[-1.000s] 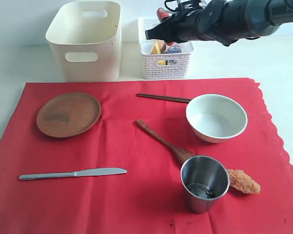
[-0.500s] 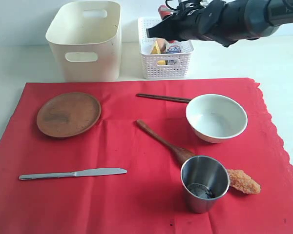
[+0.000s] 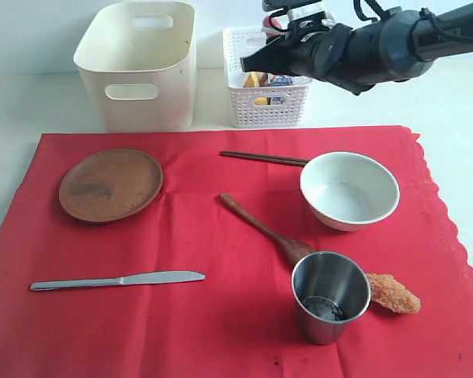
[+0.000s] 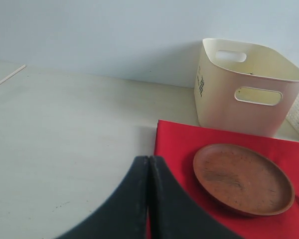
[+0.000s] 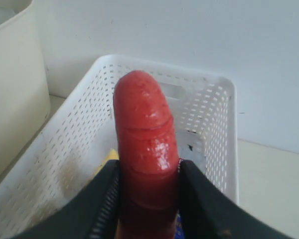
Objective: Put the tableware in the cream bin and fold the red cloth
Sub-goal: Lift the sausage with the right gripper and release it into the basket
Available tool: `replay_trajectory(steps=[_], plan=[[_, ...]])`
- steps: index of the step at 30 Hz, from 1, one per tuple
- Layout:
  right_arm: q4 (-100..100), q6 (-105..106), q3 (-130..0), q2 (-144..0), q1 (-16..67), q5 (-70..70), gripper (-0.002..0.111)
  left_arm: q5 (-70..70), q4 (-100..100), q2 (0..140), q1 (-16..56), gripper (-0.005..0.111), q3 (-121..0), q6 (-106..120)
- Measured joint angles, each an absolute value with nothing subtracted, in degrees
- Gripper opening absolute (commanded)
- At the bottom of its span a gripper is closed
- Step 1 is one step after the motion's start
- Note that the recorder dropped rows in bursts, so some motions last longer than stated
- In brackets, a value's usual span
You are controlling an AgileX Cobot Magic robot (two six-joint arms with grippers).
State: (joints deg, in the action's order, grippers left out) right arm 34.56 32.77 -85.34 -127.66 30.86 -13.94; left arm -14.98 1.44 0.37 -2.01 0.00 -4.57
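Over the last second the right gripper (image 5: 148,196), pinching a red sausage (image 5: 145,124), has pulled back and lowered a little over the white basket (image 3: 268,110) just beside the cream bin (image 3: 142,102). Nothing else has shifted. So food is still being cleared: the bin has taken no tableware, and the red cloth (image 3: 221,339) lies flat in front of it. The plate (image 3: 110,185), bowl (image 3: 349,190), cup (image 3: 329,295), knife (image 3: 118,280), spoon (image 3: 256,224) and chopsticks (image 3: 264,158) all rest on the cloth. The knife lies crosswise to the bin's front, blade toward the cup. The spoon runs diagonally, handle aimed back toward the bin, its other end reaching the cup. The chopsticks lie nearly crosswise, one end at the bowl. The left gripper (image 4: 148,199), pressed together and empty, hangs near the plate, on the side away from the bin.
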Motion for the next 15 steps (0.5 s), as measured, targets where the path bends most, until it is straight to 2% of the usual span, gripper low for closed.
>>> replay_trajectory(steps=[6,15], plan=[[34.22,32.87,-85.34,-129.16,30.86,-15.96,0.004,-14.98,1.44,0.37,-2.01,0.001,0.0,-4.57],[34.01,32.89,-85.34,-129.45,30.86,-16.41,0.038,-14.98,1.44,0.37,-2.01,0.001,0.0,-4.57]])
